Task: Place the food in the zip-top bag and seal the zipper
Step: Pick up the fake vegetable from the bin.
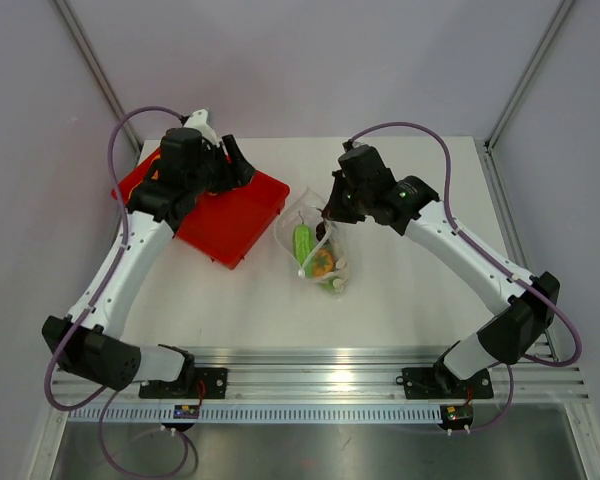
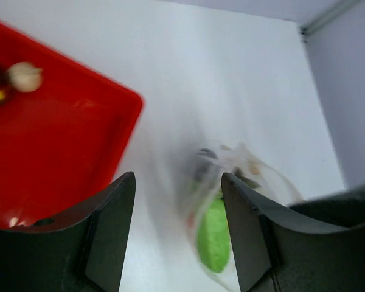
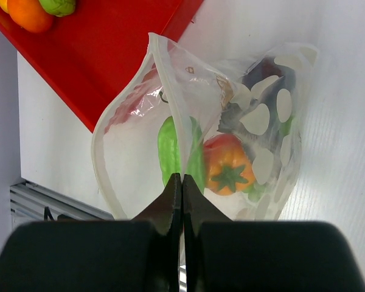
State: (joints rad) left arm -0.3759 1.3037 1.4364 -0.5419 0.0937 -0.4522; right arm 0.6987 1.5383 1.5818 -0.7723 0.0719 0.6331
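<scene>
We found the white surface bearing a red rectangular plastic tray. Beside it lay the clear crinkly zip-top bag, containing green and orange toy food. The right end effector was clamped on the zipper strip. The left end effector stood open and empty above the tray.

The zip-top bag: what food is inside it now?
Visible in the zip-top bag: a green piece, an orange piece with a green star, a dark purple piece. The white printed marks and folds hide anything further.
</scene>
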